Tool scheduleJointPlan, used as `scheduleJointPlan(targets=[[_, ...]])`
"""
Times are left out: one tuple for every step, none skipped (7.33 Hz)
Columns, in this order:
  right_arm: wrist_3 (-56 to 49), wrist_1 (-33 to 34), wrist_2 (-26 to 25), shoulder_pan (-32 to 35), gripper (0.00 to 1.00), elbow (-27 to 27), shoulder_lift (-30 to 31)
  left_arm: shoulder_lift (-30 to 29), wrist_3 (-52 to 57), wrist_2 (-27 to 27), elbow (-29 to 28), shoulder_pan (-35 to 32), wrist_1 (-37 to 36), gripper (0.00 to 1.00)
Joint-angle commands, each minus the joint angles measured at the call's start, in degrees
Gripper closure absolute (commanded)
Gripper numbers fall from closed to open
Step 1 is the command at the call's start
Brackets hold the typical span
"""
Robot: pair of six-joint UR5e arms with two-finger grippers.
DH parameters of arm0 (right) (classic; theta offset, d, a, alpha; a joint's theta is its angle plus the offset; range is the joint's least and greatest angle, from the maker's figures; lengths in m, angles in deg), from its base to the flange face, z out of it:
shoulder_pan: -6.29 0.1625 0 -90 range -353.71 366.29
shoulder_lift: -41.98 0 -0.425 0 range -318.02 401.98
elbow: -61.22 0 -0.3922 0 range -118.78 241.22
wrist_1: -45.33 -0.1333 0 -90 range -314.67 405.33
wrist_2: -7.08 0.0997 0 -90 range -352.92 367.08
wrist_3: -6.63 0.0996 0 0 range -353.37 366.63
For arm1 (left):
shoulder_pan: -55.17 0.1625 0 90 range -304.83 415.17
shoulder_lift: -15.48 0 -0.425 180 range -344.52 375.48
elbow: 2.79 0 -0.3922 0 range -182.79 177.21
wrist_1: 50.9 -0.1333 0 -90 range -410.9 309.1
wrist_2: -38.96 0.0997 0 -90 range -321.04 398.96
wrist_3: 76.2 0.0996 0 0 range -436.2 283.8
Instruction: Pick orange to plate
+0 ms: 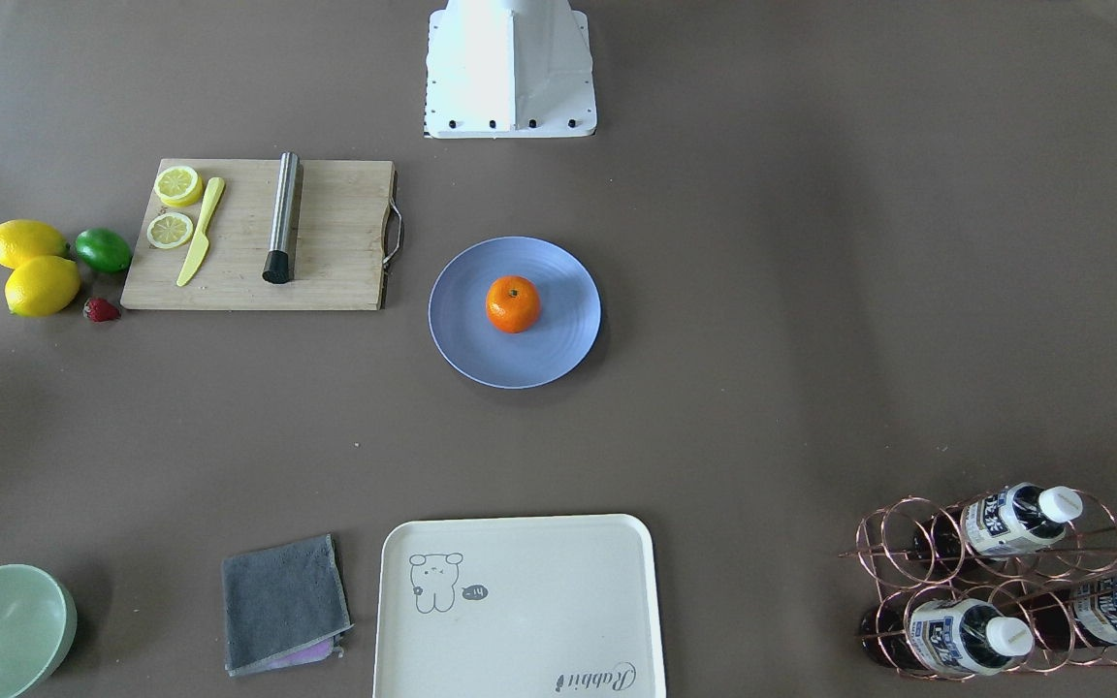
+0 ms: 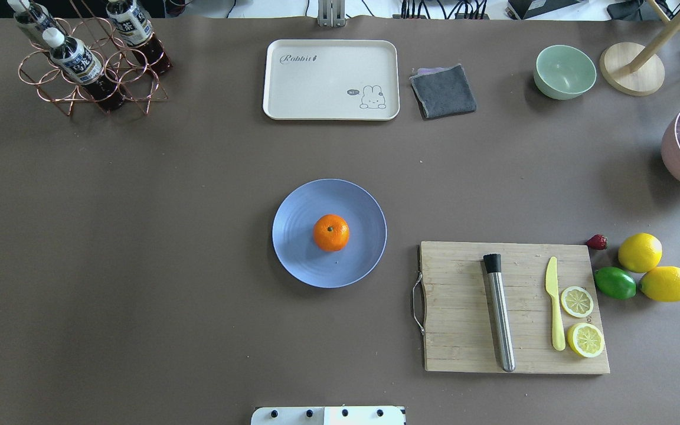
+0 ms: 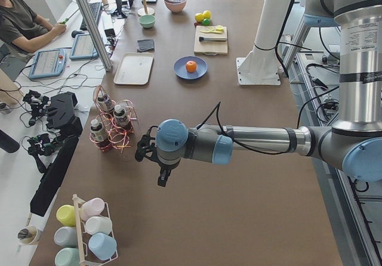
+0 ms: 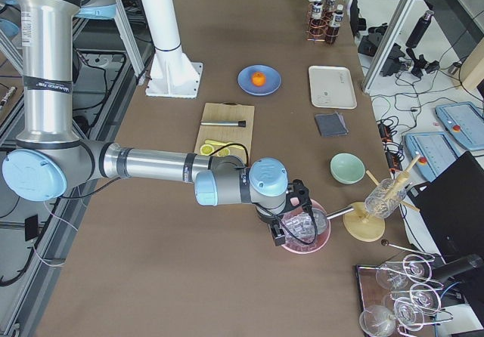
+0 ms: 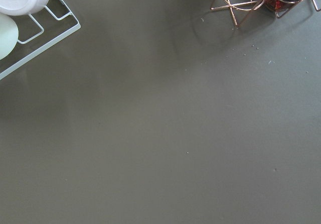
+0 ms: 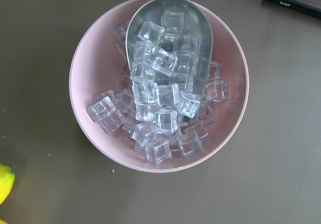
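Observation:
The orange (image 1: 513, 303) (image 2: 331, 232) rests stem-up in the middle of the periwinkle-blue plate (image 1: 466, 339) (image 2: 298, 260) at the table's centre; in the side views both are small, with the orange (image 3: 191, 66) (image 4: 259, 79) sitting on it. Neither gripper is near them. My left gripper (image 3: 160, 176) hangs over bare table beside the bottle rack, far from the plate. My right gripper (image 4: 278, 235) hovers above a pink bowl of ice at the opposite end. Both show only in the side views, so I cannot tell whether they are open or shut.
A cutting board (image 2: 514, 307) carries a steel muddler, a yellow knife and lemon slices; lemons (image 2: 640, 252), a lime and a strawberry lie beside it. A cream tray (image 2: 331, 79), grey cloth, green bowl (image 2: 564, 71) and copper bottle rack (image 2: 89, 65) line the far edge. The pink ice bowl (image 6: 90, 63) holds a scoop.

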State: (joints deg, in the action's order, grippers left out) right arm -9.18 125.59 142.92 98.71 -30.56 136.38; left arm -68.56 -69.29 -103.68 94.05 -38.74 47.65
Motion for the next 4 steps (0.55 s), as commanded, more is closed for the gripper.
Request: scheduleJointPlan(targets=[[-0.10,-0.10,-1.18,0.04,0.00,0.63,0.52,0.80,0.03,0.43,0.19,-0.30,-0.02,0.03],[-0.19,-0.45,-1.19,0.04,0.00,0.55,1.31,1.85,-0.32,0.95,0.37,-0.57,0.07,0.03],[-0.19,-0.54,-0.93,0.12,0.00,0.20,1.58,2.29,-0.32,1.74,0.19,-0.57,0.07,0.03],[-0.19,-0.62,-1.19,0.13,0.00,0.20,1.41,2.30,-0.24,1.84,0.71,-0.66,0.24,0.03]])
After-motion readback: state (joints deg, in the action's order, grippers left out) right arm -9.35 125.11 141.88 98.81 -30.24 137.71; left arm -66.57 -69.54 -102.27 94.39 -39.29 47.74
